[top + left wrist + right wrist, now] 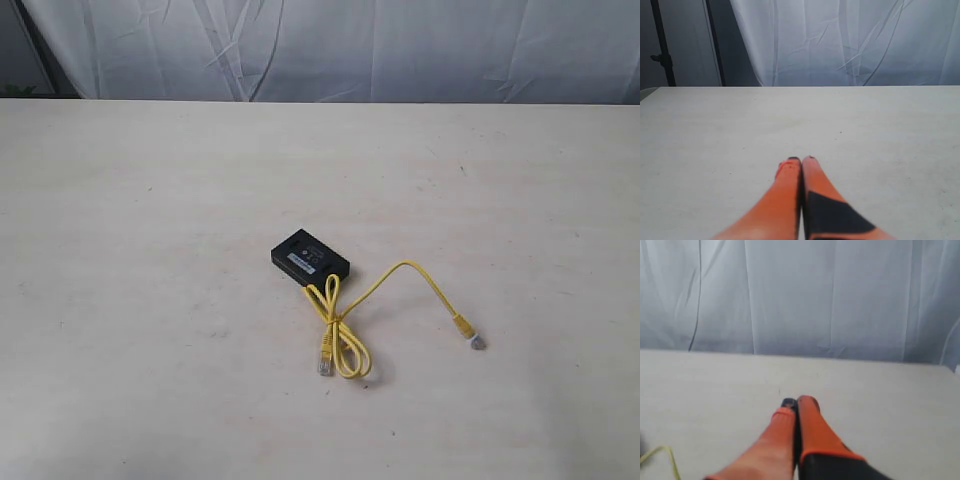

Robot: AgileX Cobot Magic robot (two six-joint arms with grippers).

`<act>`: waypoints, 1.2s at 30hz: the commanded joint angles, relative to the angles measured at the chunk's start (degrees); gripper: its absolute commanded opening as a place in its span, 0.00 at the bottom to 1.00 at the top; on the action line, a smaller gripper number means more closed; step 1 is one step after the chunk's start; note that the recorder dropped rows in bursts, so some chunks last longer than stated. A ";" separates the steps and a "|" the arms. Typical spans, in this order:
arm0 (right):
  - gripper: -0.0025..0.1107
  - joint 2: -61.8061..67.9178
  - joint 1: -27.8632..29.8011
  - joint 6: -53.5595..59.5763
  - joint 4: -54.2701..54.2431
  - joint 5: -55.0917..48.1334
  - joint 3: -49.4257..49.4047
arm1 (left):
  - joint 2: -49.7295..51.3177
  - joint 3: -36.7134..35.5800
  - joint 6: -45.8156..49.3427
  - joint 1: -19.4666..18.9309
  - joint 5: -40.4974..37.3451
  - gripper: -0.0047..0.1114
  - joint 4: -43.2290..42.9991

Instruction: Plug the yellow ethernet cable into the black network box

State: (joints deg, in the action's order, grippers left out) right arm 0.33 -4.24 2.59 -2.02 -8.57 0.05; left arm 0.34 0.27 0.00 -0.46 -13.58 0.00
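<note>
The black network box (310,257) lies flat near the middle of the table, white label facing up. The yellow ethernet cable (345,320) is knotted into loops just in front of the box. One plug (325,362) rests at the near end of the loops, the other plug (470,333) lies out to the right. Neither arm shows in the exterior view. My left gripper (801,159) is shut over bare tabletop, holding nothing. My right gripper (797,402) is shut too, and a short bit of the yellow cable (665,457) shows at the frame's edge.
The pale table (140,220) stretches wide on all sides of the box and cable. A white draped curtain (330,45) hangs behind the far edge. A dark stand pole (662,42) stands beyond the table in the left wrist view.
</note>
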 commanded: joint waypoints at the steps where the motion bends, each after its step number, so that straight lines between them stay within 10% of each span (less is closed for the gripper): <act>1: 0.02 -0.33 -0.08 0.06 0.02 13.39 -0.05 | -0.34 -0.27 0.00 -0.04 0.40 0.04 0.35; 20: 0.02 1.63 -0.08 0.18 0.14 10.98 3.92 | -0.34 -0.27 0.00 -0.04 0.30 0.04 0.00; 36: 0.02 40.85 -0.08 0.18 0.31 -8.22 32.36 | -0.34 -0.27 0.00 -0.04 0.30 0.04 0.00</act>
State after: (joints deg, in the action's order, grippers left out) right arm 37.90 -4.24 2.59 -1.90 -16.96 31.50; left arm 0.34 0.27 0.00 -0.46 -13.58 0.00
